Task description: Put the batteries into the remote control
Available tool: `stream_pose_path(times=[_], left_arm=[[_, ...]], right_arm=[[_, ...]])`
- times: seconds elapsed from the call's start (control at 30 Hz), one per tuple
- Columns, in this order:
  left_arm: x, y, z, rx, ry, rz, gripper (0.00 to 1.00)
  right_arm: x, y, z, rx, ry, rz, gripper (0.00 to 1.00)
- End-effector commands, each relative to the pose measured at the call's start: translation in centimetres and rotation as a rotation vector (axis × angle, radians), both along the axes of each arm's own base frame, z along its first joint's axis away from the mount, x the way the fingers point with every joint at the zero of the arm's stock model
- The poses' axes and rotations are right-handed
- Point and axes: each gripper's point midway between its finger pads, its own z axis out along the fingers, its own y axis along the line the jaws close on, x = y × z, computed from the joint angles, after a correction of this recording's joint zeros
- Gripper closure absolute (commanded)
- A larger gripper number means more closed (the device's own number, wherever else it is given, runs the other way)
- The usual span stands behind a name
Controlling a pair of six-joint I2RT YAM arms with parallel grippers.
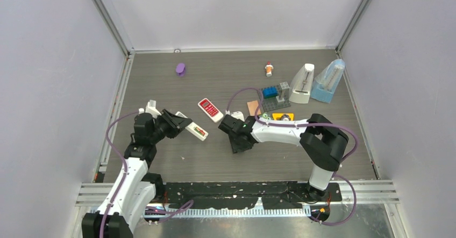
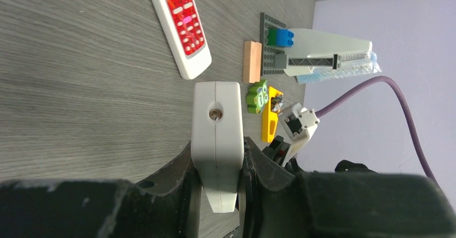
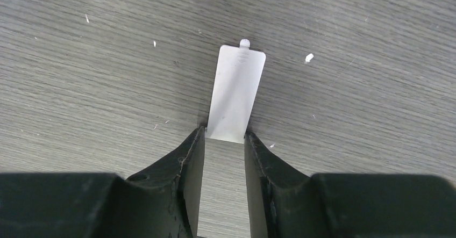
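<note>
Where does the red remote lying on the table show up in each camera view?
Top external: red remote near the middle of the table.
Left wrist: top, left of centre, beyond the white remote held in the left gripper.
Right wrist: not in it.
Shared landmark: the blue brick, right of the red remote in both views that show it.
</note>
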Motion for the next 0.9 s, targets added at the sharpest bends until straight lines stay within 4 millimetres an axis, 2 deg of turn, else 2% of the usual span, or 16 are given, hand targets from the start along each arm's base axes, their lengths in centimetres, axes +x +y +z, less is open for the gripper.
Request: stream_pose_path(times=[0.0, 0.1, 0.3, 0.4, 0.53, 0.73, 0.87], left_arm=[[0.5, -1.1, 2.2, -0.041, -0.115, -0.079, 1.00], [0.2, -2.1, 2.4, -0.054, -0.138, -0.159, 1.00], [-0.4, -3.7, 2.4, -0.015, -0.173, -0.277, 1.00], [-0.8, -4.8, 2.4, 0.006, -0.186, -0.335, 1.00], [-1.2, -6.2, 3.0, 0.024, -0.219, -0.405, 1.00], [-1.5, -7.5, 3.8, 0.017, -0.240, -0.454, 1.00], [-1.6, -7.8, 3.7, -0.018, -0.220, -0.458, 1.00]], right_arm=[[-0.3, -0.4, -0.6, 0.000, -0.004, 0.019, 0.78], [0.3, 0.0, 1.3, 0.028, -0.069, 0.095, 0.80], [0.8, 1.7, 8.0, 0.169, -0.257, 0.297, 0.82], [0.1, 2.6, 11.3, 0.247, -0.320, 0.404, 0.83], [-1.2, 4.3, 14.6, 0.323, -0.357, 0.525, 0.83], [-3.1, 6.5, 16.7, 0.352, -0.373, 0.632, 0.83], [-3.4, 7.7, 16.8, 0.355, -0.362, 0.632, 0.83]])
